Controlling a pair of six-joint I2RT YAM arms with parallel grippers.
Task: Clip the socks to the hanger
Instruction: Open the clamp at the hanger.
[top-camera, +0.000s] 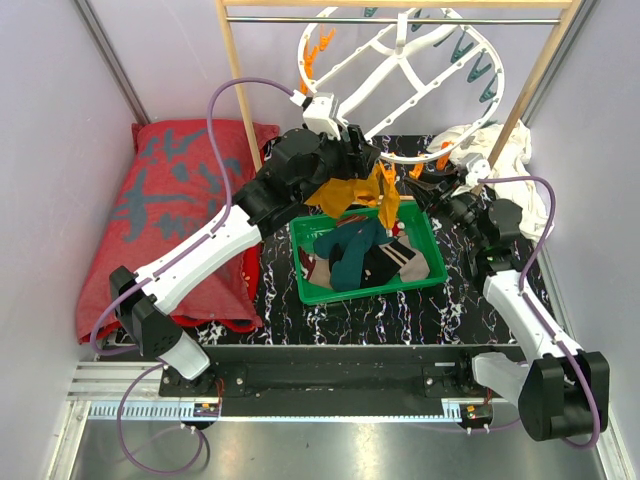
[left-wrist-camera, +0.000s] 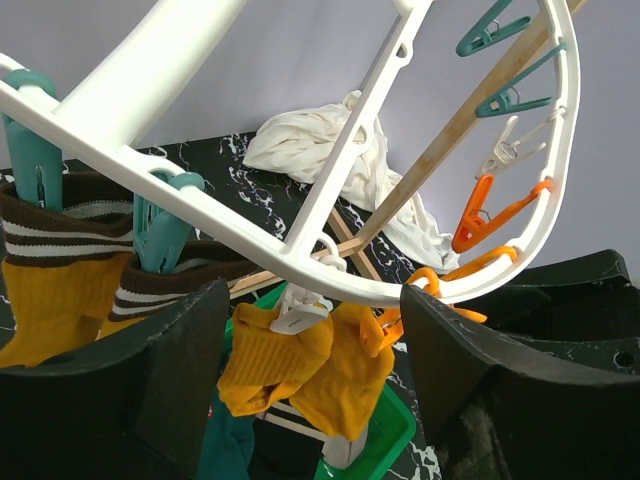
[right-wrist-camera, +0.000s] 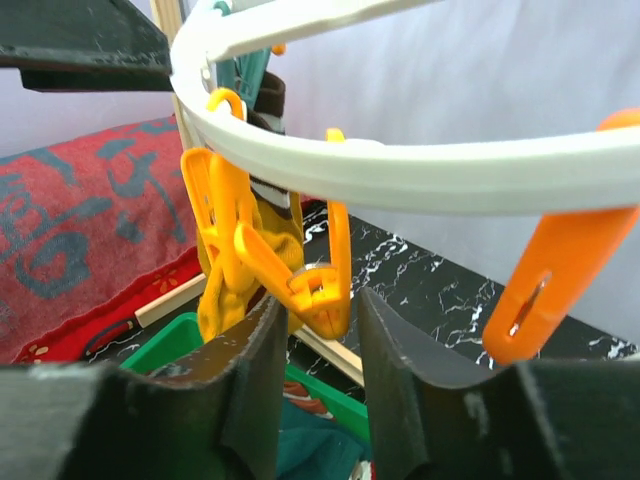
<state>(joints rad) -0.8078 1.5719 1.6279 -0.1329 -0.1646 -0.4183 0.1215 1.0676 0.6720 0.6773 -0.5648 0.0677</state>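
Where the red cloth (top-camera: 170, 200) lies at the far left, the left arm reaches up past the wooden rack (top-camera: 237, 90) towards the hanger (left-wrist-camera: 160, 60), which hangs tilted from the rack's top rail. The left gripper (left-wrist-camera: 312, 300) stands released, its fingers (left-wrist-camera: 120, 380) spread wide with nothing clamped between them; the hanger's lower rim runs across just above the fingertips. In the left wrist view, a mustard sock (left-wrist-camera: 50, 290) with a striped cuff hangs from the rim at the left, pinched by a teal peg (left-wrist-camera: 160, 235). A second mustard sock (left-wrist-camera: 300, 365) hangs from the rim at the centre, above the green tray (top-camera: 425, 275). The tray rests on the black marbled tabletop (top-camera: 400, 315) and holds a dark teal sock (top-camera: 350, 262) and darker socks (top-camera: 395, 262) beside it. Right of the tray, the right gripper (right-wrist-camera: 320, 305) is raised to the hanger's near rim. Its fingers stand close on either side of an orange peg (right-wrist-camera: 322, 285), but whether they press it cannot be told. A white cloth (top-camera: 505, 150) lies at the far right, behind the rack's right post.
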